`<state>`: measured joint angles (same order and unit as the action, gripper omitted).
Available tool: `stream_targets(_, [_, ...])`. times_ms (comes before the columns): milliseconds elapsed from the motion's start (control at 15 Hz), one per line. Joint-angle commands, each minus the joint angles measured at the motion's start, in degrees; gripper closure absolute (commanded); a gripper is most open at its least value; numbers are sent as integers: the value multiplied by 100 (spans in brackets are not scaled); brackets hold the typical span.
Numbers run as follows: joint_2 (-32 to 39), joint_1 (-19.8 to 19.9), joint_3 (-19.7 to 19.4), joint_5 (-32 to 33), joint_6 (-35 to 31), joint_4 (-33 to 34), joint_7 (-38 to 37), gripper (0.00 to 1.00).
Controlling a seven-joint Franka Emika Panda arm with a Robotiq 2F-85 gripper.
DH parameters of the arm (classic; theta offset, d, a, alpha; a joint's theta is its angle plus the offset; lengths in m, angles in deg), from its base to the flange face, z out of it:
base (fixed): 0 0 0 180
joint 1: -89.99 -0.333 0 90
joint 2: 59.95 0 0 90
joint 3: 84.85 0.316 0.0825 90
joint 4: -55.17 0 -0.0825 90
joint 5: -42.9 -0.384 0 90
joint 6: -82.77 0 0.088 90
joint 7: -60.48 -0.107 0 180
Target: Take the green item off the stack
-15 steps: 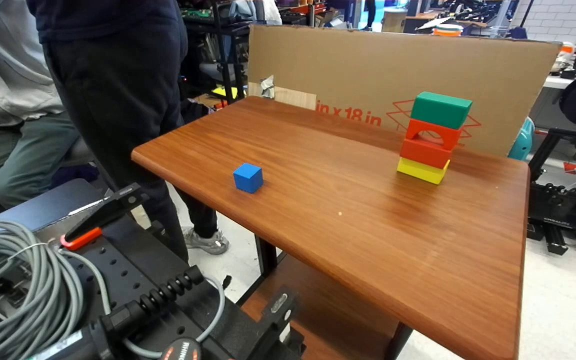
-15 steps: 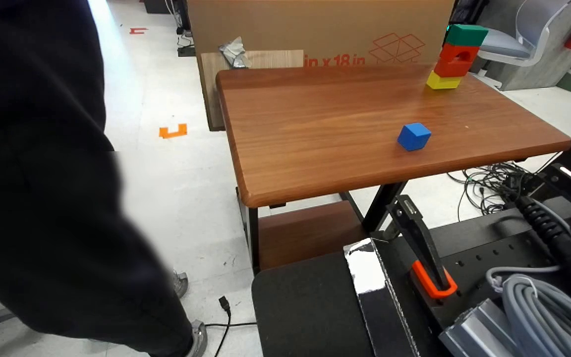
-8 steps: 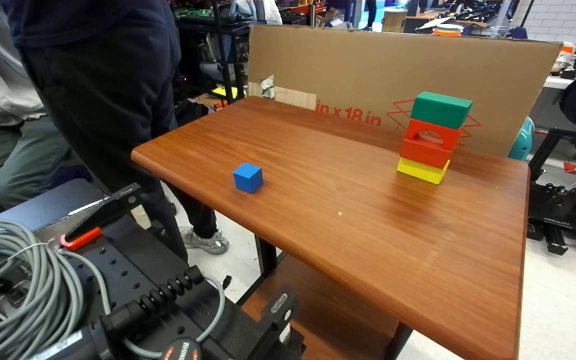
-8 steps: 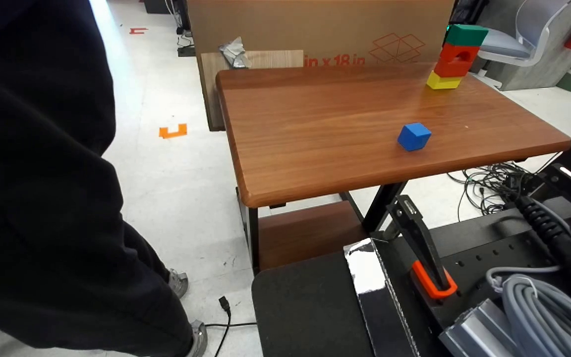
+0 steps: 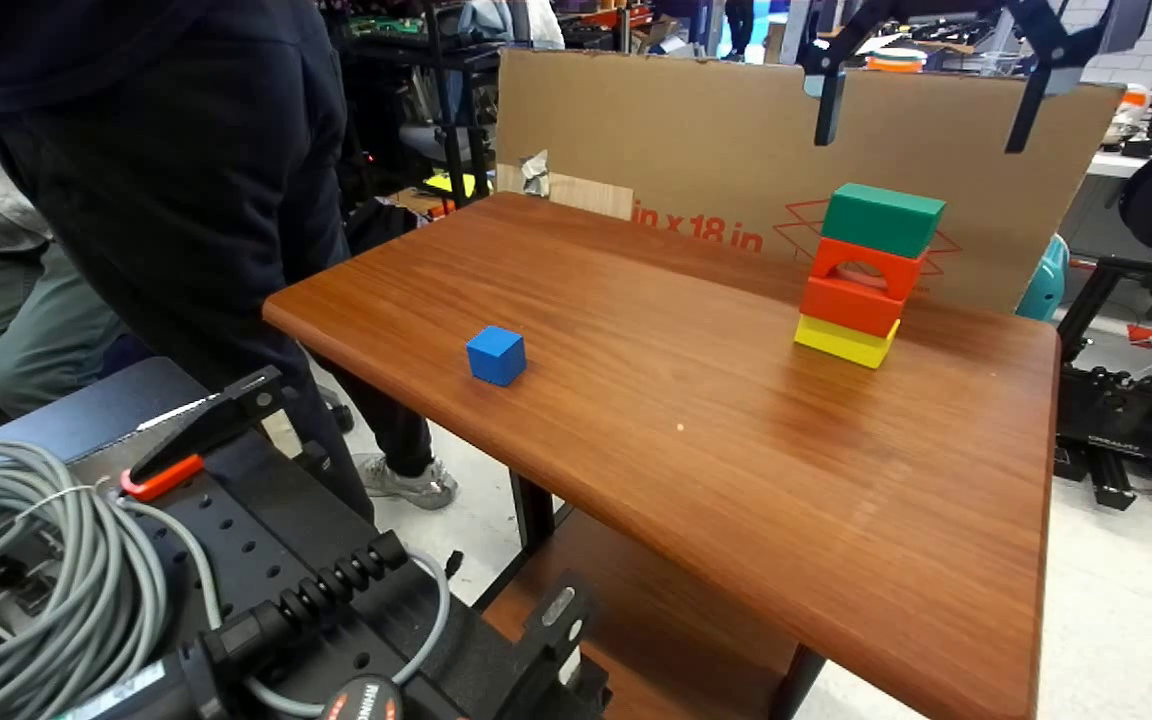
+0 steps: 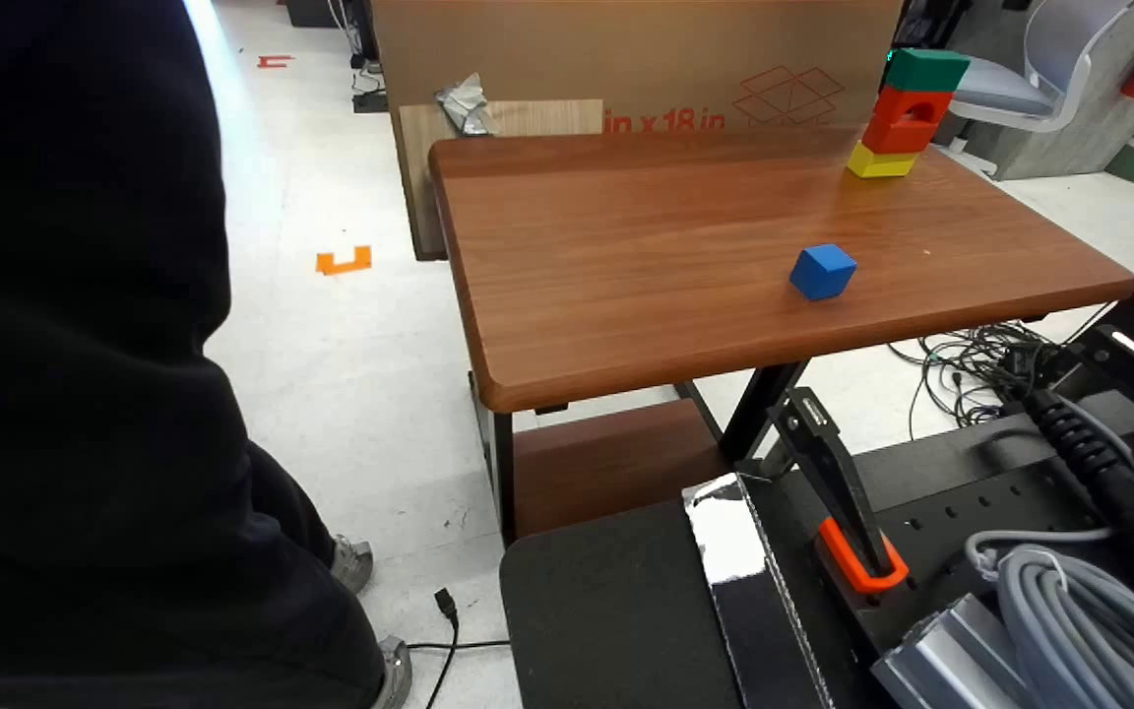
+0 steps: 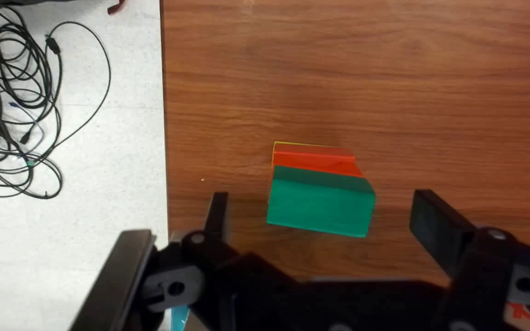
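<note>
The green item (image 5: pixel 881 222) is a teal-green rectangular block on top of the stack (image 5: pixel 848 306). Under it are an orange-red arch block, an orange-red block and a yellow block at the base. The green item (image 6: pixel 927 71) and the stack (image 6: pixel 894 136) show in both exterior views. My gripper (image 5: pixel 920 145) is open and empty, above the green item and apart from it. In the wrist view the green item (image 7: pixel 320 207) appears between the spread fingers, with room on both sides. My gripper is out of view in an exterior view.
The stack stands on the brown wooden table (image 5: pixel 636 350) near its far edge. A lone blue cube (image 5: pixel 496 356) sits near another edge and also shows in an exterior view (image 6: pixel 822 273). A cardboard panel (image 5: pixel 696 130) stands behind the table. A person (image 6: pixel 85 394) stands beside it.
My gripper has come into an exterior view from the top, open, over the stack. The person has shifted a little to the left there. The blocks have not moved.
</note>
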<state>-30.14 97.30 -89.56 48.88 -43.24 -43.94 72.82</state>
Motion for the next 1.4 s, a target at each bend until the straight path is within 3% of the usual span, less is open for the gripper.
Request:
stream_targets(0, [385,95,116,-101,-43,362,125,0])
stream_targets(400, [823,67,121,-57,50,746,48,0])
stream_targets(467, [877,60,122,-48,78,813,46,7])
stream_targets(533, [936,45,113,-33,120,876,18,28])
stream_targets(667, [1014,24,99,-31,214,975,-54,33])
stream_targets(867, [1062,33,102,-87,359,1101,-152,56])
stream_targets(1333, [722,24,140,-165,469,847,-222,56])
